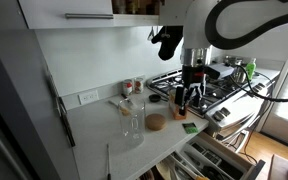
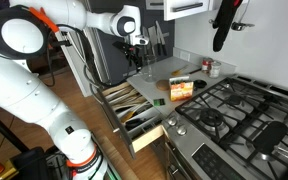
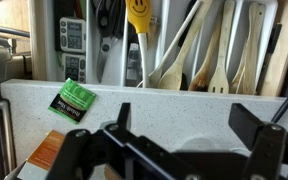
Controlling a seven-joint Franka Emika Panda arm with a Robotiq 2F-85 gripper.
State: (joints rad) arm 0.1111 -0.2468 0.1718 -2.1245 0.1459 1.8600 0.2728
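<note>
End effector (image 3: 184, 135) cut off below — jaws apart.

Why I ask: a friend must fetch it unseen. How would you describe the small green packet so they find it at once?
Find the white counter beside the stove, above the open drawer of wooden spoons. The green packet lies flat near the counter's front edge, close to the gripper. Unlike the round brown coaster and clear glass nearby, it is square, green and dark-labelled.

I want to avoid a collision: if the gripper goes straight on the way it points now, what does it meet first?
The open gripper would probably meet the open drawer's wooden utensils or the counter's front edge, beside the green packet; depth is unclear.
</note>
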